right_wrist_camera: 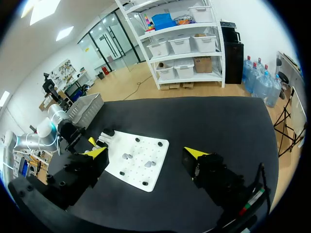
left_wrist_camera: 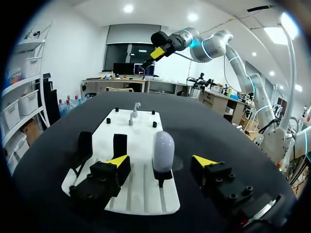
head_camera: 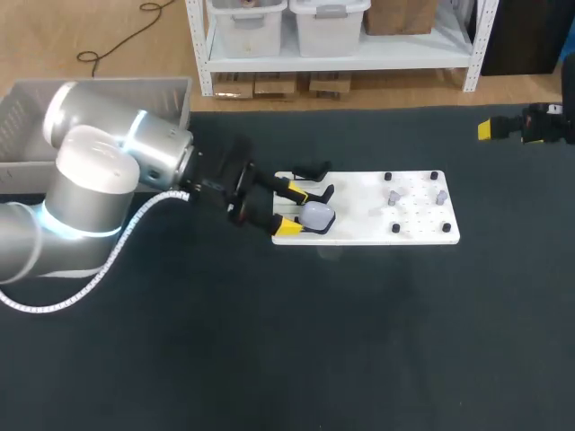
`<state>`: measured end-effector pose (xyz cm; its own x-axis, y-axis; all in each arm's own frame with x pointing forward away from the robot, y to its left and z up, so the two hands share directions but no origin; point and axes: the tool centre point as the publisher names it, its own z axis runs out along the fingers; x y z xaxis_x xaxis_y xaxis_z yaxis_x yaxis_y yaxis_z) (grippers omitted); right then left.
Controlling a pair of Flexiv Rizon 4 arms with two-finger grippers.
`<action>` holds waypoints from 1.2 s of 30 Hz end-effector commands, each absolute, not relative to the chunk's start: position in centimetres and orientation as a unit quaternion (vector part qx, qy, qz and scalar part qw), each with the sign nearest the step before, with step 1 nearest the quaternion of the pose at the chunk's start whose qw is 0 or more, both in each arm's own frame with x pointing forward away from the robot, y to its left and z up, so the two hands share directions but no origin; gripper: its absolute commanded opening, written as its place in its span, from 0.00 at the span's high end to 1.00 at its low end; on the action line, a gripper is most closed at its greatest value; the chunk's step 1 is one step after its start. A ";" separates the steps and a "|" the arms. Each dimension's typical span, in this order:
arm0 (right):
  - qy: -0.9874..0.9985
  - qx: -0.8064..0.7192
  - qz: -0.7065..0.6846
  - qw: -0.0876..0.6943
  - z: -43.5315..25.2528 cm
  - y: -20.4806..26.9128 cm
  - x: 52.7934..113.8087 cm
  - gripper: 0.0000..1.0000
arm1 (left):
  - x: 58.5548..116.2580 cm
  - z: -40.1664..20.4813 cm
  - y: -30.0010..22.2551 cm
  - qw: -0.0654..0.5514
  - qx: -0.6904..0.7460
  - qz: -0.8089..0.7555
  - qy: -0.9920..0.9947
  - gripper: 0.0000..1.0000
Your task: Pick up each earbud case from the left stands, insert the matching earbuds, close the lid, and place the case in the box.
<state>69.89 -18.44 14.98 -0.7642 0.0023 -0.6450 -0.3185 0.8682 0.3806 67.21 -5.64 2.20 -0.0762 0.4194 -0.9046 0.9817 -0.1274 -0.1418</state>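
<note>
Standing upright on a stand at the white pegged board's (head_camera: 422,229) left end, the pale oval earbud case (left_wrist_camera: 163,148) was bracketed, untouched, between the spread fingers of the nearer left end effector (head_camera: 295,209), while the released right end effector (right_wrist_camera: 146,154) was held well apart.

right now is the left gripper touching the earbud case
Apart. The left wrist view shows the earbud case between the left gripper's open fingers, a gap on each side.

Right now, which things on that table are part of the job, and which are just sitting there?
Part of the job: earbud case, earbuds, white board, grey box, left gripper open around the case.
Idle: empty black stand, right gripper, high above the table.
</note>
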 end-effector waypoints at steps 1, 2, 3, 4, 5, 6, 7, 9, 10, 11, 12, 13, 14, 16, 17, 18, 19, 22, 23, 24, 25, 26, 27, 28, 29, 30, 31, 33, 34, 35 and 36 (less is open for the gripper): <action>0.908 -0.088 0.242 0.332 15.0 -18.5 69.9 0.00 | 67.2 1.9 -6.2 0.318 0.601 -0.447 0.581 0.18; 0.908 -0.088 0.242 0.332 15.0 -18.5 69.9 0.00 | 67.1 1.9 -6.3 0.321 0.602 -0.446 0.579 0.17; 0.908 -0.088 0.242 0.332 15.0 -18.5 69.9 0.00 | 67.1 1.9 -6.3 0.323 0.604 -0.444 0.578 0.17; 0.908 -0.088 0.242 0.332 15.0 -18.5 69.9 0.00 | 67.0 1.9 -6.4 0.323 0.604 -0.444 0.577 0.18; 0.908 -0.088 0.242 0.332 15.0 -18.5 69.9 0.00 | 67.0 1.9 -6.4 0.323 0.604 -0.444 0.577 0.18; 0.908 -0.088 0.242 0.332 15.0 -18.5 69.9 0.00 | 67.0 1.9 -6.4 0.323 0.604 -0.445 0.577 0.18; 0.908 -0.088 0.242 0.332 15.0 -18.5 69.9 0.00 | 67.0 1.8 -6.5 0.324 0.603 -0.445 0.577 0.18; 0.908 -0.088 0.242 0.332 15.0 -18.5 69.9 0.00 | 66.9 1.8 -6.5 0.324 0.604 -0.444 0.577 0.19; 0.908 -0.088 0.242 0.332 15.0 -18.5 69.9 0.00 | 66.8 1.7 -6.5 0.325 0.604 -0.443 0.577 0.20; 0.908 -0.088 0.242 0.332 15.0 -18.5 69.9 0.00 | 66.8 1.7 -6.5 0.325 0.604 -0.443 0.577 0.20; 0.908 -0.088 0.242 0.332 15.0 -18.5 69.9 0.00 | 66.8 1.7 -6.5 0.325 0.605 -0.442 0.577 0.19; 0.908 -0.088 0.242 0.332 15.0 -18.5 69.9 0.00 | 66.7 1.7 -6.5 0.326 0.605 -0.442 0.577 0.18; 0.908 -0.088 0.242 0.332 15.0 -18.5 69.9 0.00 | 66.7 1.6 -6.5 0.326 0.605 -0.442 0.578 0.18; 0.908 -0.088 0.242 0.332 15.0 -18.5 69.9 0.00 | 66.6 1.6 -6.5 0.325 0.604 -0.441 0.578 0.18; 0.908 -0.088 0.242 0.332 15.0 -18.5 69.9 0.00 | 66.6 1.5 -6.5 0.325 0.604 -0.441 0.579 0.19; 0.908 -0.088 0.242 0.332 15.0 -18.5 69.9 0.00 | 66.6 1.5 -6.5 0.326 0.604 -0.441 0.579 0.20; 0.908 -0.088 0.242 0.332 15.0 -18.5 69.9 0.00 | 66.6 1.5 -6.5 0.327 0.604 -0.440 0.579 0.20; 0.908 -0.088 0.242 0.332 15.0 -18.5 69.9 0.00 | 66.6 1.5 -6.6 0.329 0.603 -0.439 0.579 0.24; 0.908 -0.088 0.242 0.332 15.0 -18.5 69.9 0.00 | 66.6 1.5 -6.6 0.330 0.604 -0.437 0.579 0.25; 0.908 -0.088 0.242 0.332 15.0 -18.5 69.9 0.00 | 66.6 1.4 -6.7 0.332 0.604 -0.435 0.579 0.25; 0.908 -0.088 0.242 0.332 15.0 -18.5 69.9 0.00 | 66.6 1.4 -6.7 0.333 0.605 -0.433 0.579 0.27; 0.908 -0.088 0.242 0.332 15.0 -18.5 69.9 0.00 | 66.6 1.3 -6.7 0.334 0.605 -0.432 0.579 0.28; 0.908 -0.088 0.242 0.332 15.0 -18.5 69.9 0.00 | 66.6 1.3 -6.8 0.335 0.605 -0.431 0.580 0.28; 0.908 -0.088 0.242 0.332 15.0 -18.5 69.9 0.00 | 66.6 1.2 -6.8 0.336 0.605 -0.430 0.580 0.29; 0.908 -0.088 0.242 0.332 15.0 -18.5 69.9 0.00 | 66.7 1.2 -6.8 0.338 0.605 -0.427 0.581 0.31; 0.908 -0.088 0.242 0.332 15.0 -18.5 69.9 0.00 | 66.7 1.2 -6.9 0.339 0.605 -0.427 0.581 0.31; 0.908 -0.088 0.242 0.332 15.0 -18.5 69.9 0.00 | 66.8 1.1 -7.0 0.341 0.603 -0.425 0.582 0.35; 0.908 -0.088 0.242 0.332 15.0 -18.5 69.9 0.00 | 67.0 1.1 -7.0 0.344 0.602 -0.422 0.584 0.39; 0.908 -0.088 0.242 0.332 15.0 -18.5 69.9 0.00 | 67.1 1.1 -7.0 0.346 0.601 -0.421 0.585 0.42; 0.908 -0.088 0.242 0.332 15.0 -18.5 69.9 0.00 | 67.1 1.1 -7.1 0.346 0.600 -0.421 0.585 0.44; 0.908 -0.088 0.242 0.332 15.0 -18.5 69.9 0.00 | 67.2 1.1 -7.1 0.347 0.600 -0.420 0.586 0.47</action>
<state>69.89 -18.44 14.98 -0.7642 0.0024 -0.6450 -0.3185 0.8681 0.3806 67.38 -6.98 1.26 -0.0411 0.4149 -0.9089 0.9934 -0.0803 -0.0815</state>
